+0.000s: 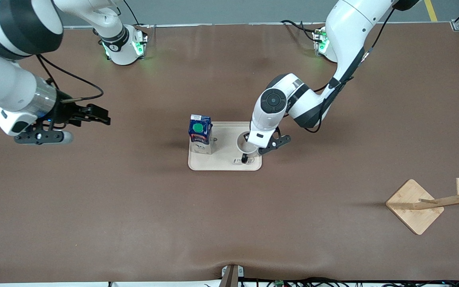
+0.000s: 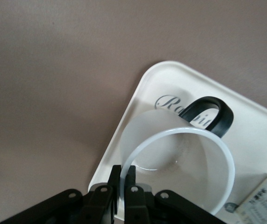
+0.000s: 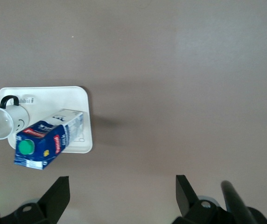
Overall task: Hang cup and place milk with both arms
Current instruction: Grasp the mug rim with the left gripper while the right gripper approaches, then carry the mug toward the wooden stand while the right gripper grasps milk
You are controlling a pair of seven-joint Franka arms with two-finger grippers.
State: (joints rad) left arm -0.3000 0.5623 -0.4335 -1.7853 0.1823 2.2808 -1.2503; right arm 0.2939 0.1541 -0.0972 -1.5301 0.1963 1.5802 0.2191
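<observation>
The cup [image 1: 245,146], white with a black handle, is on the pale tray [image 1: 224,165] at the left arm's end of it. My left gripper [image 1: 253,150] is shut on the cup's rim, one finger inside and one outside. In the left wrist view the fingers [image 2: 130,176] pinch the rim of the cup [image 2: 171,149]. The milk [image 1: 200,133] stands on the tray at the right arm's end of it. My right gripper [image 1: 101,114] is open and empty, up over bare table toward the right arm's end. The right wrist view shows the right gripper [image 3: 122,186], the milk [image 3: 47,140] and the cup [image 3: 3,122].
A wooden cup rack [image 1: 432,202] on a square base stands toward the left arm's end, nearer to the front camera than the tray. The brown table [image 1: 134,207] spreads around the tray. The tray also shows in both wrist views [image 2: 138,93] [image 3: 73,95].
</observation>
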